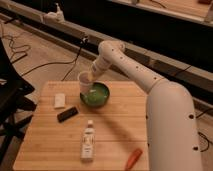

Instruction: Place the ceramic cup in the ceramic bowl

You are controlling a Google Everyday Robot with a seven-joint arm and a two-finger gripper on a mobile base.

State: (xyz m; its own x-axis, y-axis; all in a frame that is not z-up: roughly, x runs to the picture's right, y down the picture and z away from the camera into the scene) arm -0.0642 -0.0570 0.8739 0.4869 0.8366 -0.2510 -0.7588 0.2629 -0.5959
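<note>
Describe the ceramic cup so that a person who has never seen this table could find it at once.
Start at the wooden table and find the green ceramic bowl near its far edge. Just above the bowl's left rim, the shut gripper holds the ceramic cup in the air. It is small, round and white, unlike the long white bottle lying nearer the front.

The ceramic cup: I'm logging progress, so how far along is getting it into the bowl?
Done: the ceramic cup is off the wooden table, carried by the gripper, which is shut on it. In hand: the cup hangs at the left rim of the green ceramic bowl, not yet inside. Left: move it over the bowl's middle, lower it, release.
</note>
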